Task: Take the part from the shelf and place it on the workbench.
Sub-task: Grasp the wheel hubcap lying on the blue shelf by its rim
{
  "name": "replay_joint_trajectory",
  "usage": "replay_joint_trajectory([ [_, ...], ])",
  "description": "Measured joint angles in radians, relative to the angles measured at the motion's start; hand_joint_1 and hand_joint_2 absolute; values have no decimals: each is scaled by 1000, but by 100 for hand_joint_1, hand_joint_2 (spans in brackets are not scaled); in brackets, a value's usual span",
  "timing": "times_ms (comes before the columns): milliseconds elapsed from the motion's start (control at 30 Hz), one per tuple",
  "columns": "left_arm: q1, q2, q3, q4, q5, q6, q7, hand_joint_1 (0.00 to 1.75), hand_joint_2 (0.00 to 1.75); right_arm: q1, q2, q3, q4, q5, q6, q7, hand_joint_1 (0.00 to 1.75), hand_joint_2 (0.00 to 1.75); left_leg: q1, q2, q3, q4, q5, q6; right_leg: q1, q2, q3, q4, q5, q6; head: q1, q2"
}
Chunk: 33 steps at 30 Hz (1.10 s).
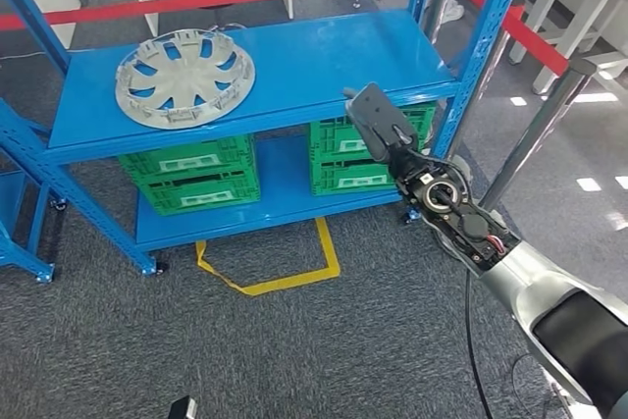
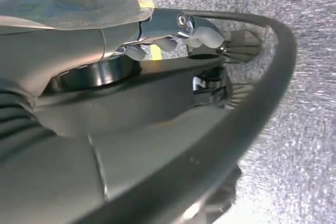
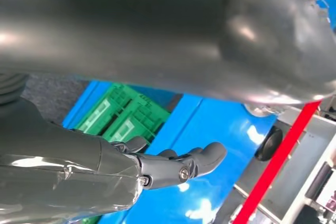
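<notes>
Silver part (image 1: 184,78) on shelf (image 1: 311,66), right hand (image 1: 379,122) empty

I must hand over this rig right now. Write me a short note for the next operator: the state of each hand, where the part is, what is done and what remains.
Right hand: raised in front of the blue shelf, near its top board's front edge, fingers apart, holding nothing.
Left hand: seen in its wrist view over grey carpet, holding nothing; whether the fingers are open or curled is unclear.
Part: the grey wheel cover lies flat on the left side of the top board, well to the left of the right hand, untouched.
Below: green crates on the lower board.
Done: only the approach to the shelf.
Left: grasp the wheel cover, lift it, carry it to the workbench.
</notes>
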Motion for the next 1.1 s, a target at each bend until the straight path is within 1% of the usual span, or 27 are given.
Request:
replay_joint_trajectory([
  [33,0,-1,0,0,1,0,-1,0,175,2,0,-2,-1,0,0,1,0,0,2,0,2,-2,0,1,-1,0,-34,70,-29,4,3,0],
  [67,0,-2,0,0,2,0,-1,0,175,6,0,-3,-1,0,0,2,0,0,4,1,2,-2,-1,1,-5,0,-78,151,-58,9,6,0],
  [100,1,-3,0,0,3,1,-1,0,175,11,0,-4,-1,0,0,3,0,0,7,1,4,-1,-4,-2,-10,0,-111,206,-70,15,8,0],
  [133,2,-3,0,0,4,1,-1,0,175,16,0,-4,-1,0,0,3,0,0,11,0,6,0,-7,-6,-14,-1,-129,228,-64,21,8,0],
  [167,3,-4,0,0,4,1,-1,0,175,19,0,-5,-1,0,0,4,0,0,17,0,11,2,-12,-13,-19,-1,-129,215,-39,29,9,0],
  [200,3,-5,0,0,5,1,-1,0,175,20,0,-5,-1,0,0,4,0,0,24,-1,16,7,-21,-21,-26,-2,-104,152,8,38,9,0],
  [233,4,-5,0,1,5,1,-2,0,175,22,0,-6,-1,0,0,4,0,0,31,-3,21,15,-32,-32,-30,-3,-71,79,43,50,10,0],
  [267,2,-1,0,2,6,4,-3,0,175,22,0,-7,-1,0,0,4,0,0,35,-4,22,28,-43,-44,-33,-2,-39,15,66,58,13,0],
  [300,1,2,0,4,7,6,-4,0,175,23,0,-9,-2,0,0,5,0,0,37,-6,17,41,-52,-54,-34,1,-17,-29,74,58,16,0],
  [333,0,6,1,6,10,9,-5,0,175,26,0,-11,-4,0,1,6,0,0,36,-7,11,50,-56,-63,-31,4,-10,-40,63,51,16,0],
  [400,0,10,1,9,18,15,-8,0,175,36,0,-12,-6,1,2,8,0,0,34,-8,-3,57,-56,-72,-29,8,-16,-32,54,26,10,0],
  [467,-1,14,1,10,22,19,-10,0,175,42,0,-14,-9,1,4,8,0,0,35,-6,-14,74,-67,-79,-30,9,-20,-26,48,10,1,0],
  [500,-2,16,1,11,23,21,-12,0,175,40,0,-16,-12,2,6,8,0,0,35,-4,-33,110,-82,-80,-31,9,-18,-26,45,3,-2,0],
  [533,-4,18,1,11,23,23,-14,0,175,38,0,-17,-14,2,7,7,0,0,35,-1,-67,170,-104,-80,-29,7,-15,-26,41,-3,-5,0],
  [600,-6,22,1,11,25,28,-18,0,175,37,0,-19,-15,3,10,7,0,0,32,0,-168,325,-146,-78,-24,4,-11,-27,36,-12,-8,0],
  [633,-5,24,1,11,26,31,-19,0,175,38,0,-19,-15,3,12,6,0,0,31,0,-210,378,-149,-74,-21,4,-7,-27,33,-16,-8,0],
  [667,-4,26,1,12,28,35,-20,0,175,40,0,-19,-15,4,13,6,0,0,28,0,-236,394,-133,-68,-17,4,-3,-27,29,-20,-8,0],
  [700,-3,29,1,12,30,38,-20,0,175,41,1,-19,-15,5,15,5,0,0,24,0,-239,367,-96,-59,-15,6,2,-28,26,-23,-9,0],
  [733,-3,33,1,13,31,41,-21,0,175,41,2,-19,-15,6,15,4,0,0,17,0,-225,305,-46,-46,-12,8,7,-28,23,-24,-9,0],
  [767,-3,39,1,14,32,44,-23,0,175,41,4,-19,-15,7,16,3,0,0,10,0,-202,233,-5,-33,-10,9,12,-29,19,-23,-9,0],
  [800,-3,45,2,14,33,47,-25,0,175,40,4,-19,-15,8,16,3,0,0,4,0,-181,171,23,-22,-8,10,14,-30,16,-22,-9,0],
  [833,-4,50,2,15,34,49,-26,0,175,40,4,-19,-15,9,16,2,0,0,-2,0,-165,129,36,-17,-8,10,16,-31,14,-19,-8,0],
  [900,-3,56,2,15,36,52,-28,0,175,40,4,-20,-15,10,16,2,0,0,-8,0,-155,106,32,-17,-9,10,18,-38,12,-10,-8,0],
  [967,-4,61,2,15,37,54,-29,0,175,38,4,-21,-17,12,16,1,0,0,-4,0,-141,90,33,-14,-10,8,23,-42,6,1,-6,0],
  [1000,-4,62,2,15,38,56,-30,0,175,37,4,-22,-19,13,16,1,0,0,-1,1,-131,80,34,-10,-10,6,18,-24,-7,5,-5,0],
  [1033,-5,63,2,15,38,58,-31,0,175,36,4,-24,-20,13,16,0,0,0,2,1,-121,71,34,-7,-9,4,1,17,-29,8,-2,0],
  [1100,-6,64,3,15,40,61,-32,0,175,38,4,-27,-20,13,15,1,0,0,1,2,-109,68,30,0,-8,1,-64,153,-83,13,3,0],
])
